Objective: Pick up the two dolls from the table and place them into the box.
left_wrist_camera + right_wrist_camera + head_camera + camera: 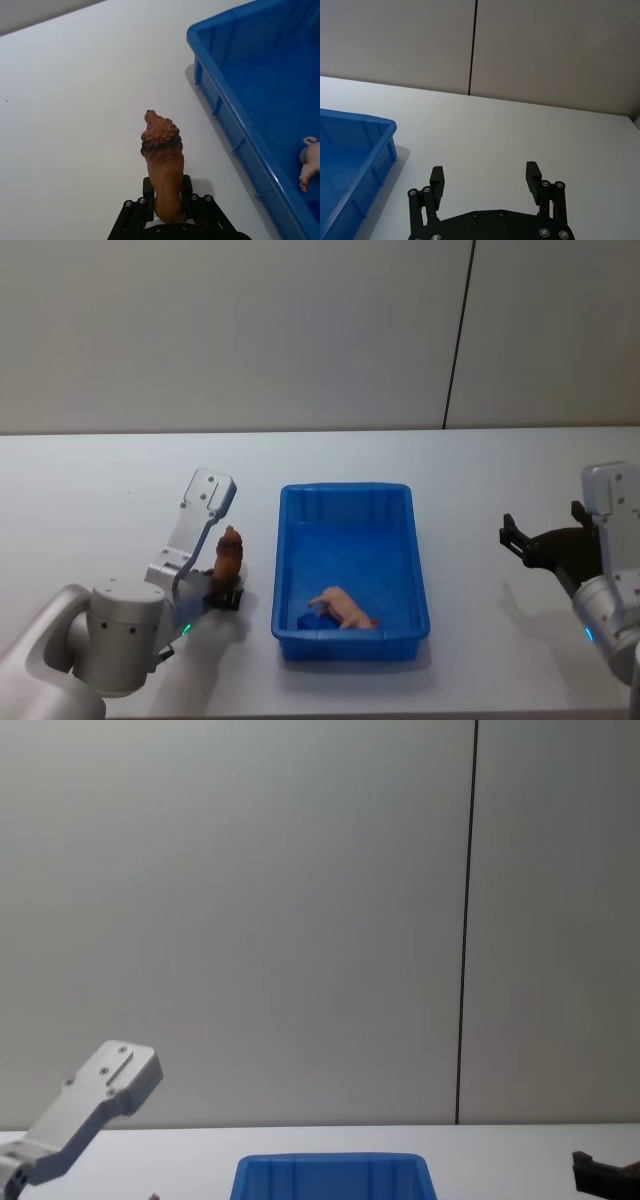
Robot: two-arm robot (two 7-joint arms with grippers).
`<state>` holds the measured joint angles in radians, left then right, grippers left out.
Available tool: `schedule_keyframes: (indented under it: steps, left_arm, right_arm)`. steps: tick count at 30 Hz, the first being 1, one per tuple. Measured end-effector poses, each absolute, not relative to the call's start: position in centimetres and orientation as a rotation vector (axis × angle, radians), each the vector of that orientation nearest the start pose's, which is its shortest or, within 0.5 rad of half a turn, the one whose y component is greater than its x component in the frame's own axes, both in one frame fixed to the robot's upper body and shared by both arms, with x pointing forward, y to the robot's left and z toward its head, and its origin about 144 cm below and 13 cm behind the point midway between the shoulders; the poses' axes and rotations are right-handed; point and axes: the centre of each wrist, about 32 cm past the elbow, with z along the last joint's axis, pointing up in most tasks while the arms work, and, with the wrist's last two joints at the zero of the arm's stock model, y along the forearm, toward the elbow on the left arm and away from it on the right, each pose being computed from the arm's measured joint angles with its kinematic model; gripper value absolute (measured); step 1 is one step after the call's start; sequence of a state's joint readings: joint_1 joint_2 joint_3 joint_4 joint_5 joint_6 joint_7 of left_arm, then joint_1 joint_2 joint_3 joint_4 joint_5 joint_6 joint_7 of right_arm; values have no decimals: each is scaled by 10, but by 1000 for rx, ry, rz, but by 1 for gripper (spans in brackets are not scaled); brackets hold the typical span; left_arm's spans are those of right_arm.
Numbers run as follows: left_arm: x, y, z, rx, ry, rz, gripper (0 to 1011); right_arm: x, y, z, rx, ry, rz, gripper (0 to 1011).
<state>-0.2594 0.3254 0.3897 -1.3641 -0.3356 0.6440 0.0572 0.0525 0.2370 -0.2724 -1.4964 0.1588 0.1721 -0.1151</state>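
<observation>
Your left gripper is clamped on the brown lion-shaped toy doll, fingers closed on its lower body with the maned head pointing away from the wrist. In the head view that doll sits just left of the bright blue plastic rectangular bin with the thick rolled rim, near but not touching its left wall; you can't tell from these views whether the doll rests on the plain white flat tabletop or is raised off it.

The pale pink animal doll lies on its side on the bin floor, toward the near end (left wrist view catches just its edge inside the blue wall).

Your right gripper hovers over bare table to the right of the bin, well apart from it, both black fingers spread wide with nothing between them. Head view shows it at the right edge, pointing toward the bin. Chest view shows the bin's far rim low in the middle and the left arm's grey link at lower left
</observation>
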Motion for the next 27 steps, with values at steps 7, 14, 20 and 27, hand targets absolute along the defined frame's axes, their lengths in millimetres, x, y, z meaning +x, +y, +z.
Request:
schedule_keyframes:
  steps: [7, 14, 20, 27]
  left_arm:
    - [512, 228, 1152, 624, 320, 1293, 317]
    - [512, 227, 1166, 575, 236, 1281, 317]
    - [511, 226, 1180, 509, 143, 1245, 317]
    - [513, 226, 1190, 442, 73, 1191, 317]
  right_arm:
    - [463, -218, 1122, -283, 83, -1433, 1001]
    - [463, -218, 1122, -283, 83, -1433, 1001]
    - [463, -218, 1122, -283, 83, -1433, 1001]
    - [463, -218, 1122, -283, 83, -1433, 1001]
